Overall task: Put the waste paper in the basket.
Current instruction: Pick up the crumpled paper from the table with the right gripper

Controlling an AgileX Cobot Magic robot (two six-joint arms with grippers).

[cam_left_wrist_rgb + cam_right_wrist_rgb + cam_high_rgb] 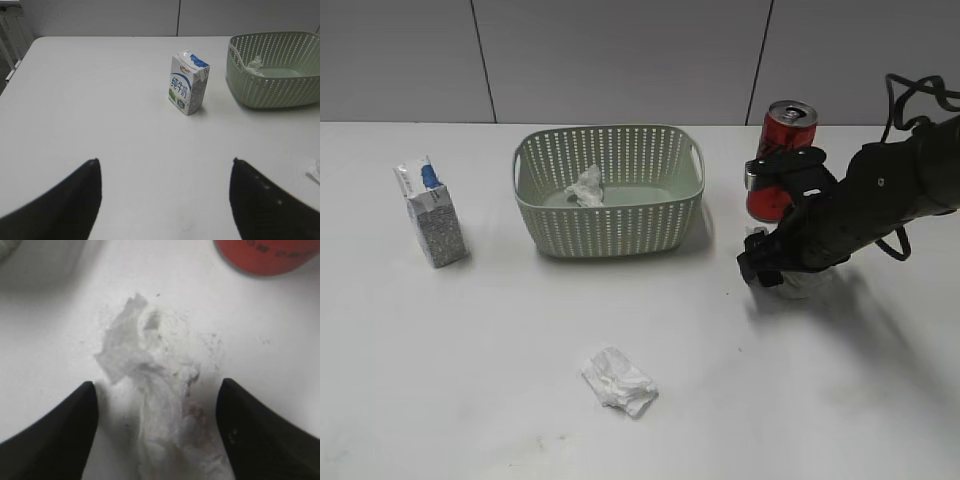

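The sage-green basket (610,215) stands at the back middle of the table, with one crumpled white wad (586,187) inside; it also shows in the left wrist view (272,85). A second wad (618,380) lies on the table in front. A third, longer twisted wad (150,390) lies between the open jaws of my right gripper (156,390), which is low over the table beside the red can; in the exterior view the arm hides most of it. My left gripper (165,162) is open and empty over bare table, out of the exterior view.
A red drink can (782,155) stands right behind my right gripper (772,270), also at the top of the right wrist view (270,255). A white-and-blue speckled milk carton (430,215) (189,85) stands upright at the left, left of the basket.
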